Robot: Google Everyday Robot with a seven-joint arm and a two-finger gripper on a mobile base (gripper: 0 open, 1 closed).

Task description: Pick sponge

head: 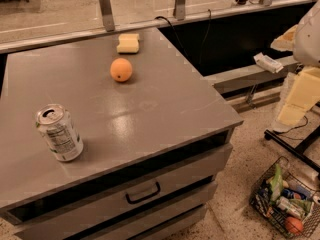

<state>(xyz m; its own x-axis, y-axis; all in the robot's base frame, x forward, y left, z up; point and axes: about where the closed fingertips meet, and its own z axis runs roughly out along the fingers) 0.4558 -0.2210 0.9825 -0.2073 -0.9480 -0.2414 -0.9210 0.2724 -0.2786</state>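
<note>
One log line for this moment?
sponge: back edge of table, untouched | gripper: right of table, far from sponge | grasp: not yet

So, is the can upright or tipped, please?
Upright: the can stands on its base, lid up. The gripper is far right, off the table.

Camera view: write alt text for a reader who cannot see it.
A pale yellow sponge lies near the far edge of a grey table, with an orange just in front of it and a soda can upright near the front left. The robot's gripper hangs off to the right, beyond the table's edge, far from the sponge.
</note>
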